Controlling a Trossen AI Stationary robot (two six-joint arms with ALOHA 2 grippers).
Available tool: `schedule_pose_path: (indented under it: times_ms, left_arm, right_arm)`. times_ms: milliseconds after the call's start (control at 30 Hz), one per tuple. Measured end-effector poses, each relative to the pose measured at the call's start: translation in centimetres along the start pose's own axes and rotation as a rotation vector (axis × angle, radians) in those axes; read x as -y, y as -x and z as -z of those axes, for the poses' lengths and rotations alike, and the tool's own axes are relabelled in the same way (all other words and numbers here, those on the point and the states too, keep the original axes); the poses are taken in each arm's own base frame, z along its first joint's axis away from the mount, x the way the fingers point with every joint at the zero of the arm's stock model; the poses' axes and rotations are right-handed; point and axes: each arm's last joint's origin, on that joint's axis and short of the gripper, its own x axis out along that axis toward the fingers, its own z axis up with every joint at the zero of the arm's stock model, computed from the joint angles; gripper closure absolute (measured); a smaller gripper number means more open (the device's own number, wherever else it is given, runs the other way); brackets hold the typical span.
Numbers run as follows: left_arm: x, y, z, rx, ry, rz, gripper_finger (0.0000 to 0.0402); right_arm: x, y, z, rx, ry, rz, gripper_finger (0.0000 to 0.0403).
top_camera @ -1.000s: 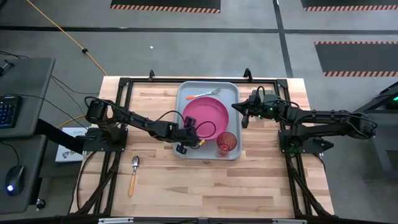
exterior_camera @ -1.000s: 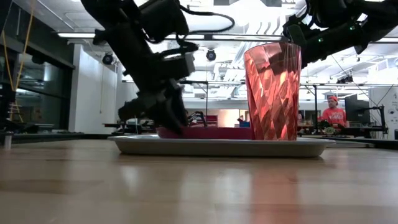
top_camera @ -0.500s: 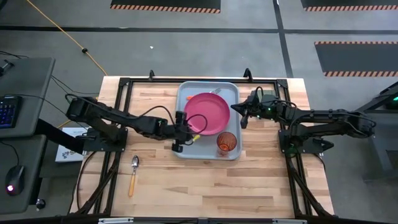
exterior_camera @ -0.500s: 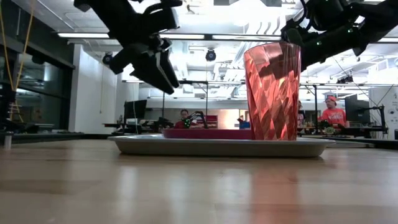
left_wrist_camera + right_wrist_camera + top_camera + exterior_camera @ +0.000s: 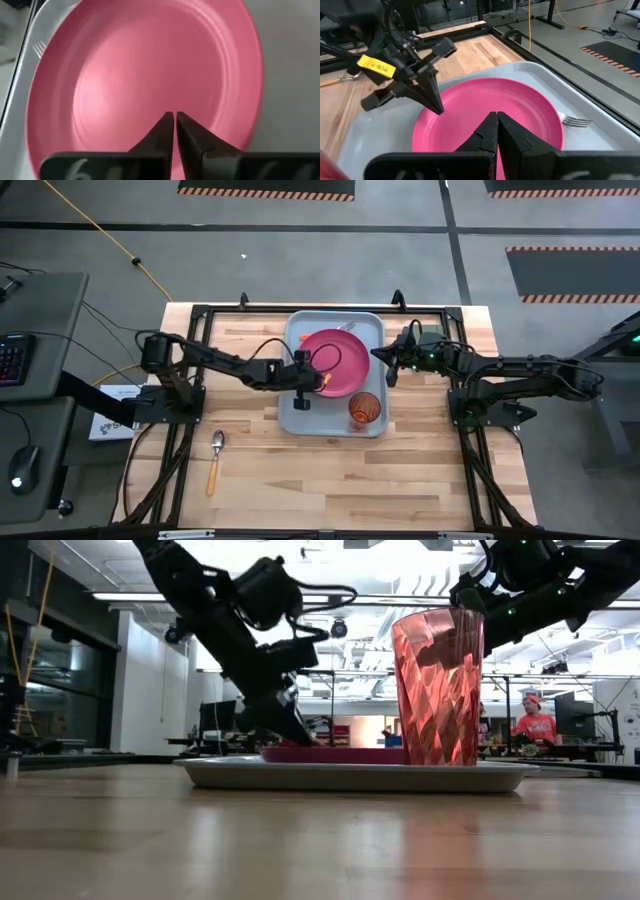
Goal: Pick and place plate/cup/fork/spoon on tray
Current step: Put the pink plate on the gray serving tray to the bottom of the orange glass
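Observation:
The pink plate (image 5: 337,361) lies flat in the grey-blue tray (image 5: 300,415), covering most of the fork; only its tines (image 5: 575,121) and the end of its orange handle stick out at the far side. The red cup (image 5: 365,410) stands upright in the tray's near right corner. On the bare wood at the near left lies the spoon (image 5: 215,458). My left gripper (image 5: 175,116) is shut, its tips slanting down at the plate's left rim. My right gripper (image 5: 496,116) is shut too and hovers above the tray's right side, over the plate's right edge. My left gripper brings its shut fingertips (image 5: 439,109) down at the plate's left rim (image 5: 427,120), slanting from the table's left. I cannot tell whether they touch the rim. The plate lies flat on the tray.
The black frame rails (image 5: 195,350) run along the table's left and right sides. A person in red (image 5: 537,722) sits far back in the room. Bare wood lies near the table's front edge (image 5: 330,490).
My left gripper has let go of the plate's near left rim, opened wide, risen and drawn back toward the table's left, then shut and come back down to the plate's left rim. The plate has shifted toward the tray's far end over the fork's handle and lies flat.

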Motion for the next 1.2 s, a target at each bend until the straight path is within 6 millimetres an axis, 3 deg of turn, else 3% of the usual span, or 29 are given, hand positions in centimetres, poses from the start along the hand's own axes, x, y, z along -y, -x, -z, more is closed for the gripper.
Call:
schedule_pose_path:
  times_ms: [167,900,1200]
  left_arm:
    - [0.4,-0.4,0.6,-0.041,-0.02,0.032,0.0399]
    - [3.9,1.0,-0.4,0.015,-0.079,0.21,0.0401]
    - [4.1,2.0,-3.5,0.104,-0.129,0.225,0.0401]
  right_arm:
    - [0.0,0.0,0.0,0.001,0.0,0.006,0.0402]
    - [0.0,0.0,0.0,0.001,0.0,0.009,0.0402]
    - [0.0,0.0,0.0,0.001,0.0,0.011,0.0402]
